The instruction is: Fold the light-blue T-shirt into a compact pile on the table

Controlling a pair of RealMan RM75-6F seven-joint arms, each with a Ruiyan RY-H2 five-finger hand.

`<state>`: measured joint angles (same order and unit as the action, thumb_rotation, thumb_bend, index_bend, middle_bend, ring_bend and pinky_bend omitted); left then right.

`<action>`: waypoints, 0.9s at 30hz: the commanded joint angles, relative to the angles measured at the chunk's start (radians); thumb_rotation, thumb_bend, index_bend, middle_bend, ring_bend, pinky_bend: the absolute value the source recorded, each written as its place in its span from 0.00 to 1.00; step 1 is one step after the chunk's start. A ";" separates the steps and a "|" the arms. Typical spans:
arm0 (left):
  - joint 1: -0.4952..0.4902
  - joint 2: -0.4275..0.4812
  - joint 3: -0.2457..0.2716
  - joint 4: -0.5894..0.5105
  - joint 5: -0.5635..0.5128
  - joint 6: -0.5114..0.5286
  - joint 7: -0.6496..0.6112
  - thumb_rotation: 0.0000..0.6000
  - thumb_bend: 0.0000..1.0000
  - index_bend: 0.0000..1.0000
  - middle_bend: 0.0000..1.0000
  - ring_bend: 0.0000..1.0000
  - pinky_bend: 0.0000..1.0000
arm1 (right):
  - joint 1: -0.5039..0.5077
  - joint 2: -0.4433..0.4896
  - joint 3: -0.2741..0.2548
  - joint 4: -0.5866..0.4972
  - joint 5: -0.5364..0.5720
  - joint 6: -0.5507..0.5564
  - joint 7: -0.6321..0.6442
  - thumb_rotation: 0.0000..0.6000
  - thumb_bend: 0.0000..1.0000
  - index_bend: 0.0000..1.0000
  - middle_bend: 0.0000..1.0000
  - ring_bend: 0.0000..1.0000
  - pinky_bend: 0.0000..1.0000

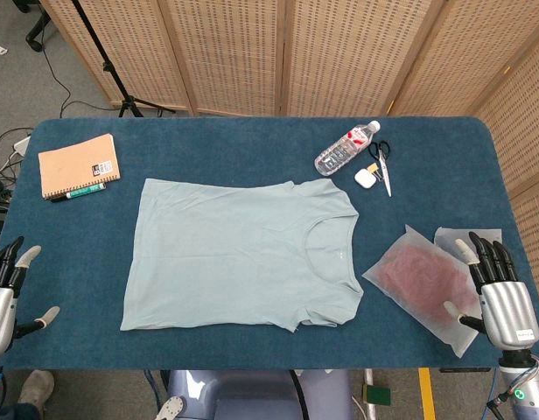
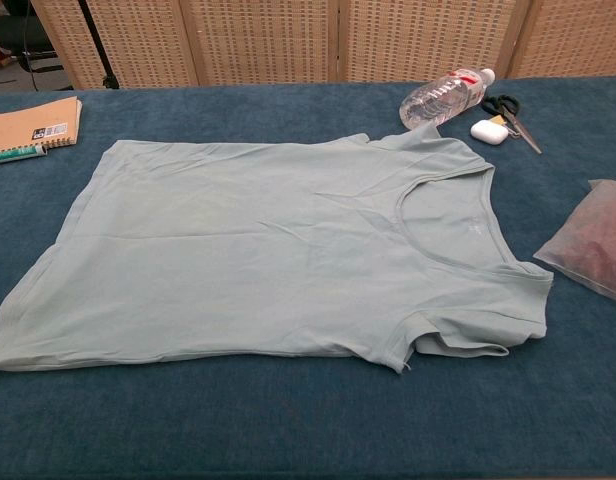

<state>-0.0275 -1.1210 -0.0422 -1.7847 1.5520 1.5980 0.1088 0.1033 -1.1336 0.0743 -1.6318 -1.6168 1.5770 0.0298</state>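
The light-blue T-shirt (image 1: pixel 239 254) (image 2: pixel 268 250) lies spread flat in the middle of the blue table (image 1: pixel 252 140), its neck to the right and its hem to the left. My left hand (image 1: pixel 5 289) hovers at the table's front left corner, fingers apart, holding nothing, well left of the shirt's hem. At the front right, my right hand (image 1: pixel 497 293) stands with fingers spread beside a translucent bag, also holding nothing. Neither hand shows in the chest view.
A translucent bag with dark red contents (image 1: pixel 423 280) (image 2: pixel 598 240) lies right of the shirt. Behind the collar are a water bottle (image 1: pixel 346 149) (image 2: pixel 443 97), scissors (image 1: pixel 385 162) and a white earbud case (image 1: pixel 367 178). A notebook (image 1: pixel 79 164) with a pen sits at the back left.
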 commanded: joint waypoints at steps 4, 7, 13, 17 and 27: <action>-0.004 0.006 0.002 -0.004 -0.006 -0.014 0.000 1.00 0.00 0.00 0.00 0.00 0.00 | 0.001 -0.001 -0.009 0.000 -0.013 -0.005 -0.008 1.00 0.00 0.00 0.00 0.00 0.00; -0.004 0.007 0.002 -0.005 -0.004 -0.013 -0.001 1.00 0.00 0.00 0.00 0.00 0.00 | 0.007 -0.003 -0.022 0.002 -0.033 -0.018 -0.019 1.00 0.00 0.00 0.00 0.00 0.00; -0.006 0.009 0.002 -0.008 -0.001 -0.016 -0.004 1.00 0.00 0.00 0.00 0.00 0.00 | 0.043 -0.020 -0.081 0.012 -0.133 -0.087 -0.055 1.00 0.00 0.05 0.00 0.00 0.00; -0.007 0.010 -0.001 -0.011 -0.003 -0.017 -0.009 1.00 0.00 0.00 0.00 0.00 0.00 | 0.069 -0.042 -0.101 0.030 -0.185 -0.117 -0.058 1.00 0.00 0.13 0.00 0.00 0.00; -0.009 0.020 -0.010 -0.018 -0.023 -0.023 -0.023 1.00 0.00 0.00 0.00 0.00 0.00 | 0.170 -0.150 -0.124 0.112 -0.264 -0.258 -0.141 1.00 0.14 0.25 0.00 0.00 0.00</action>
<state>-0.0363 -1.1013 -0.0517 -1.8028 1.5297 1.5759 0.0863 0.2590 -1.2673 -0.0463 -1.5298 -1.8729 1.3357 -0.0952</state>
